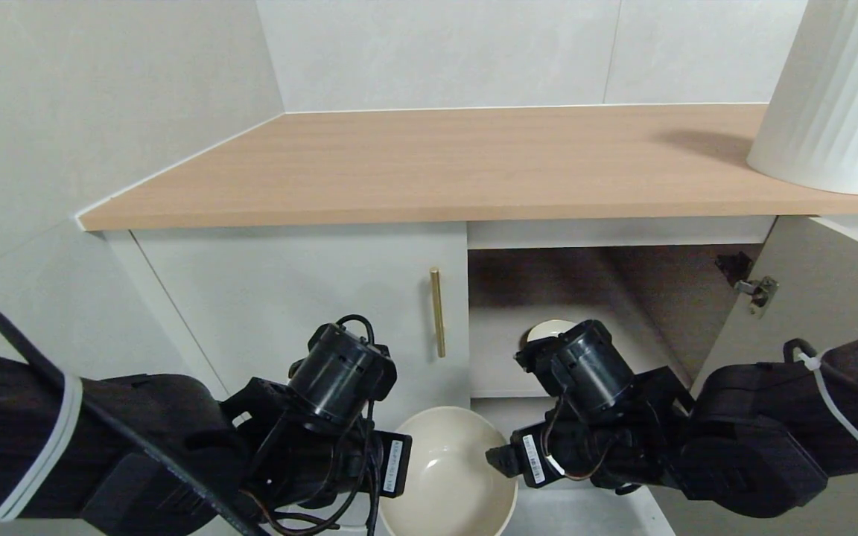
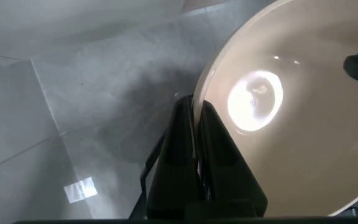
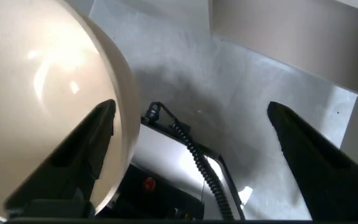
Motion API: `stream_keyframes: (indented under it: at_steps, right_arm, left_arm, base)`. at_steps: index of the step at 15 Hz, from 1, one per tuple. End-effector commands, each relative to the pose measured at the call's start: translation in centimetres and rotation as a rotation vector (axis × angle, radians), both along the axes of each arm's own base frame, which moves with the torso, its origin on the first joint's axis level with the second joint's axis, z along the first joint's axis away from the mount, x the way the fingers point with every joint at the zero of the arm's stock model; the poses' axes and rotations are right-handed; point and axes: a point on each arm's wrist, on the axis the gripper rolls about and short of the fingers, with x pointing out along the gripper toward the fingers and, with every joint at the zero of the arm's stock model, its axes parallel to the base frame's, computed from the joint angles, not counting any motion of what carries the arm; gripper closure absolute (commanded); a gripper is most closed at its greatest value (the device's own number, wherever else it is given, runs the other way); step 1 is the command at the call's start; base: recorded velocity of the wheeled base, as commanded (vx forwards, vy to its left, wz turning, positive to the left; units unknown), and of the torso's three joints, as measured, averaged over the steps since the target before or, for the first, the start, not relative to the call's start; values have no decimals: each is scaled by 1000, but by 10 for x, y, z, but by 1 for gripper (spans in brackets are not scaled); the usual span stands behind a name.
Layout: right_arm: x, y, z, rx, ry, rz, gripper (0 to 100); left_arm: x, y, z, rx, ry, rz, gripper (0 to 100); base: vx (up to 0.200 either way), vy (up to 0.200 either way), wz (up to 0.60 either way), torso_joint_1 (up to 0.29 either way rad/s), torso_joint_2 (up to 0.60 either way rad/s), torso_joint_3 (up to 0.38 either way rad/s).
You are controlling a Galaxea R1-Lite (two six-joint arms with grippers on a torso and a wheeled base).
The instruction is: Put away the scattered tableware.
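Head view: my left hand (image 1: pixel 393 465) holds the cream bowl (image 1: pixel 447 476) low before the open cupboard (image 1: pixel 585 298); left wrist: fingers (image 2: pixel 182 143) pinch its rim; right wrist: my right hand (image 3: pixel 191 118) gapes wide beside it; shelving it, I judge, needs a level lift inward.

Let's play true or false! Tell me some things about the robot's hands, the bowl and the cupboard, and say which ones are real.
1. The left gripper pinches the rim of the round cream bowl. True.
2. The right gripper is squeezed shut on the bowl. False: it is wide open.
3. The white cupboard door with the gold bar handle is open. False: it is closed; the plain white door on the other side is the open one.
4. A white ribbed container stands on the wooden countertop. True.
5. The bowl is full of food. False: it is empty.
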Motion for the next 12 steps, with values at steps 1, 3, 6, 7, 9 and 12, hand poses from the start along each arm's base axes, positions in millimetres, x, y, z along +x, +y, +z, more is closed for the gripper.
stream_keyframes:
  at_steps: [1,3,6,7,9,12]
  right_arm:
    - [0,0,-3,-6,6,-1,100]
    - [0,0,-3,-7,5,1,100]
    - [0,0,-3,-9,6,2,100]
    - [0,0,-3,-9,6,2,100]
    - [0,0,-3,-9,6,2,100]
    - [0,0,-3,-9,6,2,100]
  left_arm:
    - [1,0,-1,3,3,1,100]
    - [1,-1,-4,9,10,1,100]
    - [2,-1,-5,11,12,0,100]
    - [2,-1,-5,10,13,0,100]
    - [2,-1,-5,8,12,1,100]
    - [3,-2,-7,13,18,3,100]
  base:
    - [0,0,0,0,0,0]
    - [0,0,0,0,0,0]
    - [0,0,0,0,0,0]
    - [0,0,0,0,0,0]
    - [0,0,0,0,0,0]
    - [0,0,0,0,0,0]
